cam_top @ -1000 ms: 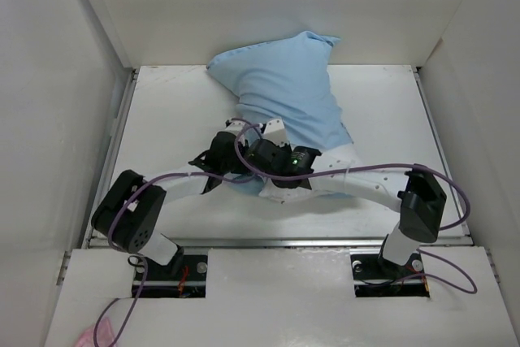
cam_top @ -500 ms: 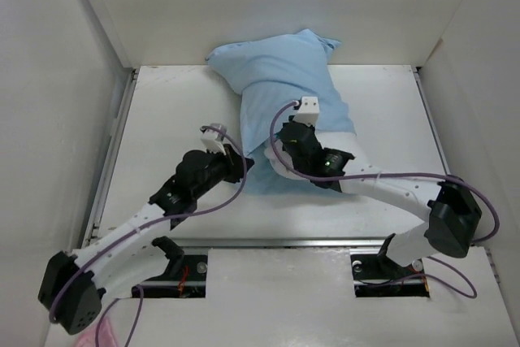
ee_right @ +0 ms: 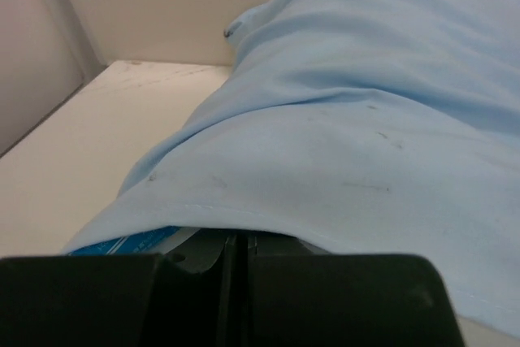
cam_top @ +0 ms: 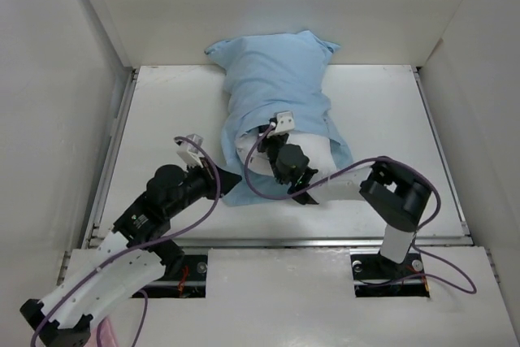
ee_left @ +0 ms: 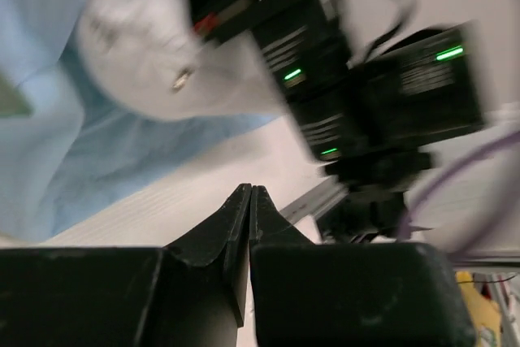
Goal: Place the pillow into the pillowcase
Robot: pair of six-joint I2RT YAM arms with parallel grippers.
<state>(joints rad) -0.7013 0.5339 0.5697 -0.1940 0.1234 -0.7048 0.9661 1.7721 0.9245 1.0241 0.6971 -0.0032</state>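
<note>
Quick look at where we're at: the pillowcase lies mid-desk, its closed end bunched up at the far edge by the back wall and its mouth facing the near edge. The pillow is mostly inside, with some white poking out at the mouth. Our right gripper is pressed shut, tips tucked under the mouth's hem; we can't tell if it's pinching any fabric. Our left gripper is fully closed on nothing, just beside the pillowcase's near-left corner, over bare desk.
</note>
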